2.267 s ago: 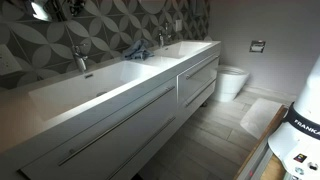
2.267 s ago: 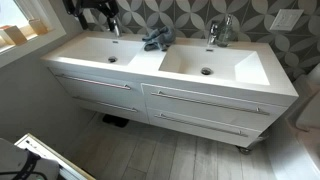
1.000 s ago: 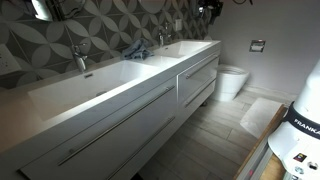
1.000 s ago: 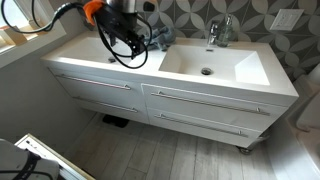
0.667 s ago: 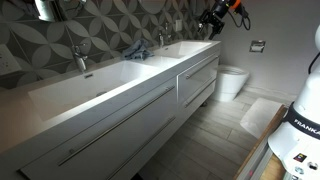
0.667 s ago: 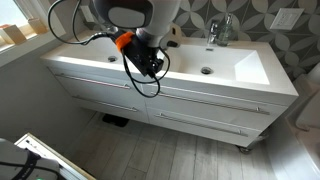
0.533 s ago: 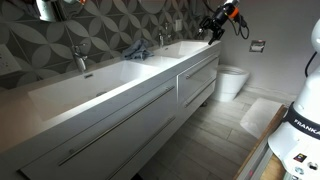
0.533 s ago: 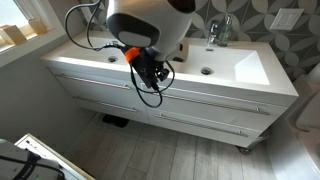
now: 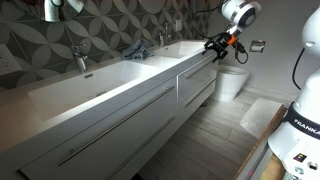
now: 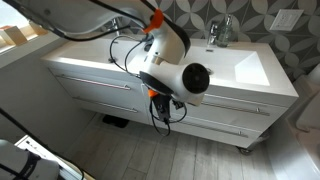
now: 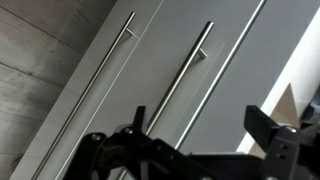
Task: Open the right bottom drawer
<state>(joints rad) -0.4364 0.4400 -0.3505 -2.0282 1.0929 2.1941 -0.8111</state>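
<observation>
The right bottom drawer [image 9: 199, 96] is a white glossy front with a slim chrome bar handle, and it is closed in both exterior views [image 10: 226, 126]. The matching upper drawer [image 9: 198, 74] sits above it, also closed. My gripper [image 9: 214, 45] hangs in front of this drawer pair, at about countertop height. In an exterior view the arm covers the pair's left end and the gripper [image 10: 162, 108] shows below the wrist. In the wrist view the gripper [image 11: 205, 125] is open and empty. It faces two diagonal chrome handles, and the one nearer the floor [image 11: 100, 70] belongs to the bottom drawer.
Matching white drawers of the same vanity [image 9: 100, 130] run beside the pair. A toilet [image 9: 232, 80] and a paper holder [image 9: 258, 46] stand past the vanity's end. A blue cloth [image 9: 135, 48] lies between the sinks. A pale mat [image 9: 262, 112] lies on the floor.
The arm has swung down from above the countertop to in front of the right drawer pair. The gripper stays open. Both drawers are still closed.
</observation>
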